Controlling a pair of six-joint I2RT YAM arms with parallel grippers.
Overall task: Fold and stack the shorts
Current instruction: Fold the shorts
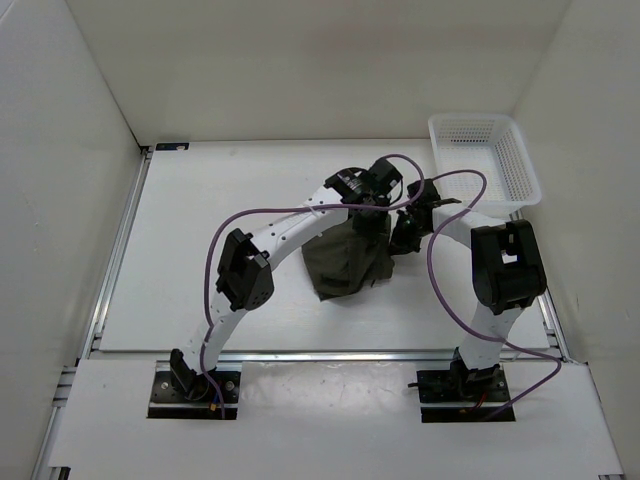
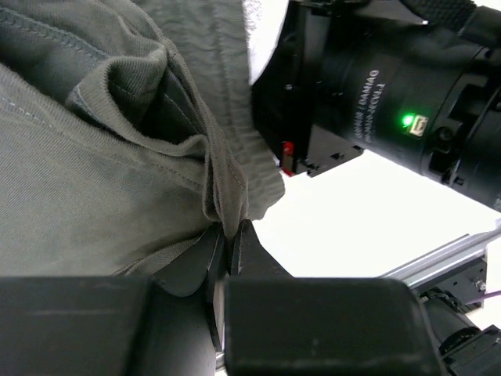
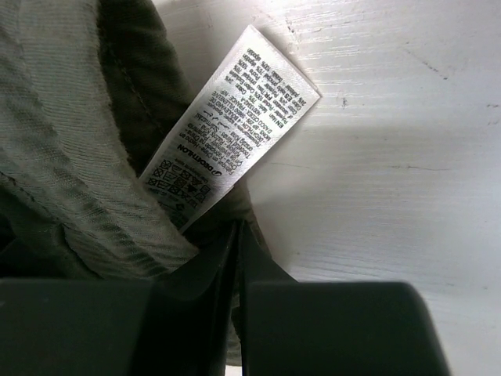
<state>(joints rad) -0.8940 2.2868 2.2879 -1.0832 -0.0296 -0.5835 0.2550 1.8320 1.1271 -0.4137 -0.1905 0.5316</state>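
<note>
The dark olive-green shorts [image 1: 345,262] hang bunched at the table's middle, their top held up by my left gripper. My left gripper [image 1: 362,212] is shut on a fold of the fabric [image 2: 227,211]; the shorts [image 2: 94,180] fill the left of its wrist view. My right gripper [image 1: 405,235] is shut on the fabric's edge [image 3: 235,227] beside a white care label [image 3: 227,129]. The shorts [image 3: 70,141] fill the left of the right wrist view. The two grippers are close together, the right one just right of the left.
A white plastic basket [image 1: 484,160] stands at the table's far right corner. The right arm's wrist and camera body [image 2: 383,94] sit close in front of the left gripper. Purple cables [image 1: 440,180] loop over both arms.
</note>
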